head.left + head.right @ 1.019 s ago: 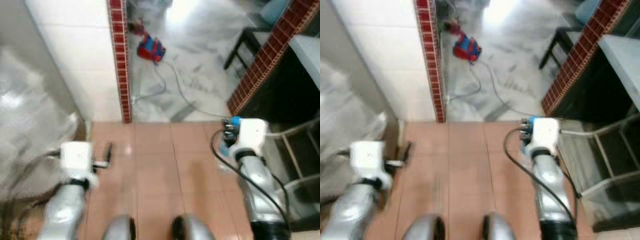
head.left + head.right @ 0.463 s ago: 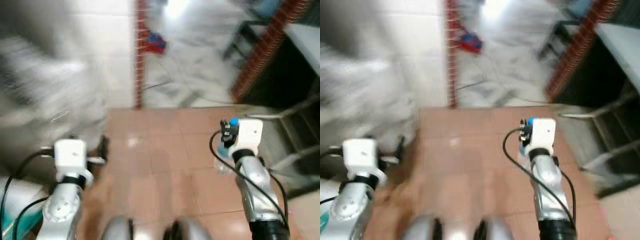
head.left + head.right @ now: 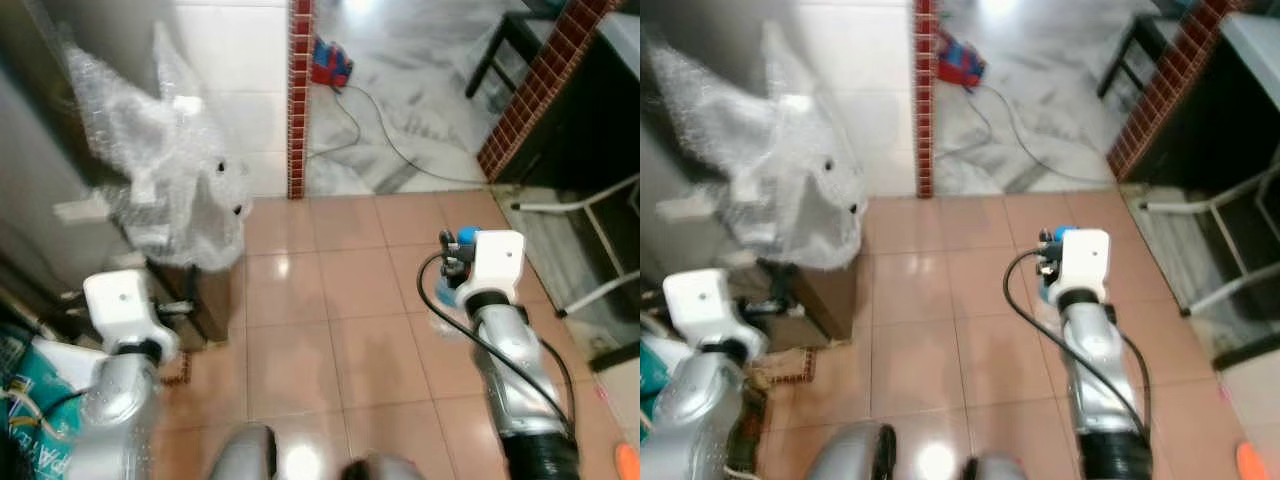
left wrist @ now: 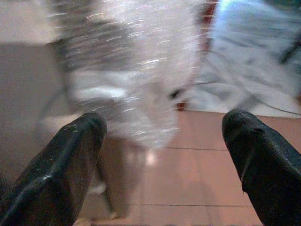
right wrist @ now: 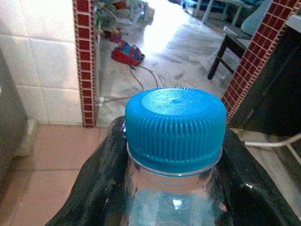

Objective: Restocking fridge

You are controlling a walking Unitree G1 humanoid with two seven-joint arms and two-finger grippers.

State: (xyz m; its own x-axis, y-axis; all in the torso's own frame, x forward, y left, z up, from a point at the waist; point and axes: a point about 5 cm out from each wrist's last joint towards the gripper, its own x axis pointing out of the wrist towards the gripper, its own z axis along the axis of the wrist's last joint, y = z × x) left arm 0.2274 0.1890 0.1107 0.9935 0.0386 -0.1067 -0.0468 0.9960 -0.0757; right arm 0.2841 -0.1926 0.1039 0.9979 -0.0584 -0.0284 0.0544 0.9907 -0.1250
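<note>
Your right gripper (image 5: 169, 197) has its fingers clamped on a clear bottle (image 5: 171, 141) with a blue cap, held upright over the terracotta tile floor (image 3: 320, 330). Your left gripper (image 4: 164, 155) has its fingers wide apart, nothing between them, facing a bubble-wrap bundle (image 3: 170, 180) near the red-brick pillar (image 3: 299, 100).

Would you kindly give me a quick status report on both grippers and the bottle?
Right gripper shut on clear plastic bottle with blue cap, held upright. Left gripper open, empty. Bubble-wrap bundle ahead left above tiled floor.
</note>
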